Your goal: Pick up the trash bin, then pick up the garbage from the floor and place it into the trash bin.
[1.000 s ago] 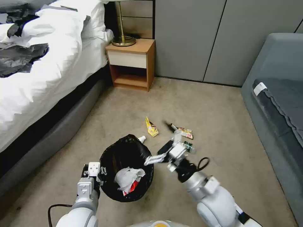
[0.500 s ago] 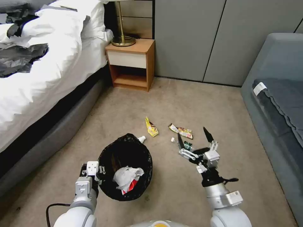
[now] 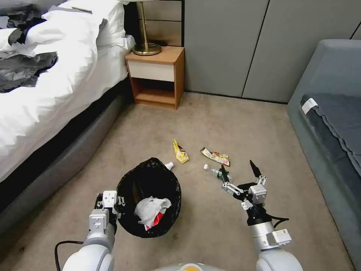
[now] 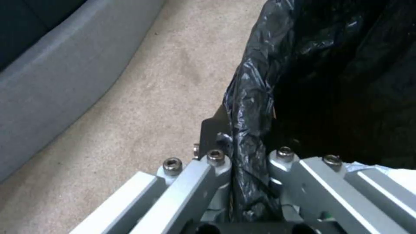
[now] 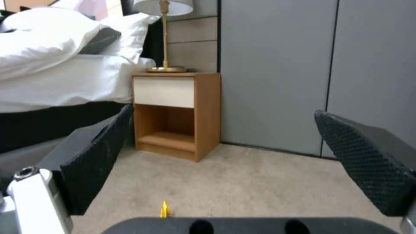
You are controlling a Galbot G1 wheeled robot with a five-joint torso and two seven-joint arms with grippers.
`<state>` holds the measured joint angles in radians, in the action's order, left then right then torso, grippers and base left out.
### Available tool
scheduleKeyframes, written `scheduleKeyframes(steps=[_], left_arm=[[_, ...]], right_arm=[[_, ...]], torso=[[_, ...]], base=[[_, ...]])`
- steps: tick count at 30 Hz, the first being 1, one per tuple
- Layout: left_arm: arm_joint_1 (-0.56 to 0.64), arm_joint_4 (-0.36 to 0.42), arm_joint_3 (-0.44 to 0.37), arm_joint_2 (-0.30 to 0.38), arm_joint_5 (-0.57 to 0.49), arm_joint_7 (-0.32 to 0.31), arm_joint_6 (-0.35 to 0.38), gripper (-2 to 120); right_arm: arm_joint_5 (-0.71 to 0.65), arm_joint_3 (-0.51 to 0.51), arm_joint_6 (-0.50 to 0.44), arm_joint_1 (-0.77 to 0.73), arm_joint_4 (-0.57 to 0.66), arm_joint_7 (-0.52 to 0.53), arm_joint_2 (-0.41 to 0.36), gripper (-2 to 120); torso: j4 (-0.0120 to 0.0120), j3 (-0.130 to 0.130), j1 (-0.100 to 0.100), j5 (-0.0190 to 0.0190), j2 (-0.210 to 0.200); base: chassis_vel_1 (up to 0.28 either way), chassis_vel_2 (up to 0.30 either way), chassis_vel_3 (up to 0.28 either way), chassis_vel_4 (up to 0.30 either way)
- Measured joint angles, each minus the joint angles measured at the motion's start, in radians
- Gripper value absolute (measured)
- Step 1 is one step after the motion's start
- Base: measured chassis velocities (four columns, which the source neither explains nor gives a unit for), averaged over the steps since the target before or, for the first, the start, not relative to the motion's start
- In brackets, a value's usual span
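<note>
Floor: beige carpet [image 3: 233, 120], bed [image 3: 45, 94] at my ten o'clock, nightstand [image 3: 157, 75] at twelve.
Trash bin [image 3: 148, 197]: my left gripper [image 4: 242, 162] clamps its bag-lined rim.
Garbage: small bottle [image 3: 214, 171] and wrappers [image 3: 216, 156] at one o'clock.
Right gripper [image 3: 240, 171]: jaws spread wide, empty, beside the bottle.

Small bottle [image 3: 217, 172] partly hidden behind right gripper [image 3: 239, 170] finger, white item [image 3: 169, 165] half behind trash bin [image 3: 149, 198] rim, wrapper [image 3: 215, 156] print illegible.
</note>
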<state>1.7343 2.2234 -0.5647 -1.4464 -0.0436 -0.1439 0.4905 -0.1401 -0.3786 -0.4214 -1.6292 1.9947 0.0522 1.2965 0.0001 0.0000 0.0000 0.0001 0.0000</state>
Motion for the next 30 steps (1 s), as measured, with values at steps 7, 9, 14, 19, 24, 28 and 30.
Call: scheduleKeyframes(steps=[7,9,14,19,24,28,30], left_arm=[[-0.002,-0.001,-0.001,0.000,-0.001,0.000,0.000,3],[-0.002,-0.002,-0.001,0.000,-0.001,0.000,0.000,3],[-0.003,-0.003,-0.001,0.000,-0.001,0.000,0.001,3],[-0.002,-0.003,-0.002,0.000,-0.001,0.000,0.001,3],[-0.001,-0.003,-0.003,-0.001,-0.001,0.000,0.000,3],[-0.001,-0.002,-0.002,-0.001,-0.001,-0.001,0.000,3],[-0.001,-0.002,-0.002,-0.001,-0.001,-0.001,-0.001,3]], right_arm=[[-0.009,-0.008,0.005,0.015,0.004,-0.003,-0.006,100],[-0.012,-0.010,0.006,0.017,0.006,-0.005,-0.008,100],[-0.020,-0.015,0.010,0.030,0.010,-0.008,-0.014,100],[-0.023,-0.022,0.012,0.040,0.012,-0.015,-0.014,100],[-0.031,-0.036,0.014,0.054,0.018,-0.021,-0.014,100],[-0.035,-0.046,0.015,0.063,0.019,-0.025,-0.017,100],[-0.038,-0.058,0.012,0.074,0.018,-0.044,-0.023,100]], torso=[[-0.0001,0.000,0.000,0.0000,0.000],[0.0000,0.000,0.000,-0.0001,0.000],[-0.0001,0.000,0.000,-0.0002,0.000],[0.0000,0.000,0.000,-0.0002,0.000],[-0.0002,0.000,0.000,0.0000,0.000],[0.0000,0.000,0.000,-0.0001,0.000],[0.0000,0.000,0.000,0.0000,0.000]], base=[[-0.037,0.026,0.024,-0.037],[-0.144,0.122,0.104,-0.136],[-0.194,0.175,0.185,-0.166],[-0.176,0.187,0.161,-0.173],[-0.131,0.133,0.110,-0.145],[-0.131,0.142,0.157,-0.132],[-0.132,0.139,0.132,-0.129]])
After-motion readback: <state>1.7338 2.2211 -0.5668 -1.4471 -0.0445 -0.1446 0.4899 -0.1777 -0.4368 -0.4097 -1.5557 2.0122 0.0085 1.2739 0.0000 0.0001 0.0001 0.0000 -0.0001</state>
